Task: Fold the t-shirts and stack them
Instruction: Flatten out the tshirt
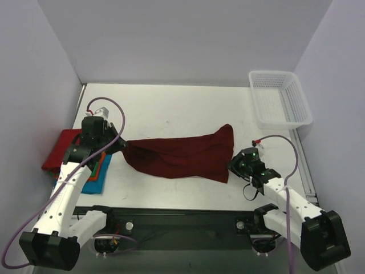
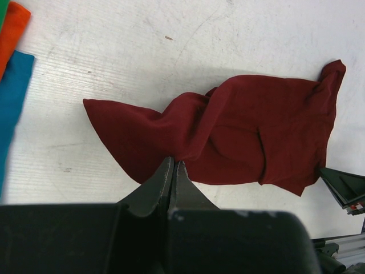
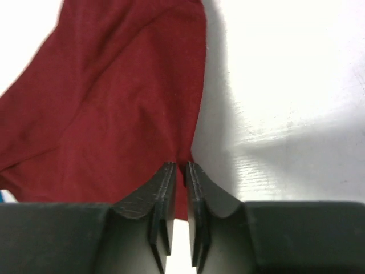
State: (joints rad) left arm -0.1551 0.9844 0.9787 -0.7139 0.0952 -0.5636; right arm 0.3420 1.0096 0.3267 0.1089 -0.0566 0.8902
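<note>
A dark maroon t-shirt (image 1: pixel 182 154) lies stretched and crumpled across the middle of the table, held at both ends. My left gripper (image 1: pixel 121 145) is shut on its left end; the left wrist view shows the jaws pinched on the cloth (image 2: pixel 228 131) at its near edge (image 2: pixel 173 162). My right gripper (image 1: pixel 232 165) is shut on the shirt's right near corner; the right wrist view shows the cloth (image 3: pixel 102 97) caught between the jaws (image 3: pixel 179 166). A stack of folded shirts, bright red (image 1: pixel 60 149), orange and blue (image 1: pixel 94 181), lies at the left under my left arm.
A white plastic mesh basket (image 1: pixel 279 98) stands at the back right corner. White walls close in the table on the left, back and right. In the left wrist view the orange shirt (image 2: pixel 12 28) and blue shirt (image 2: pixel 12 97) show at the left edge.
</note>
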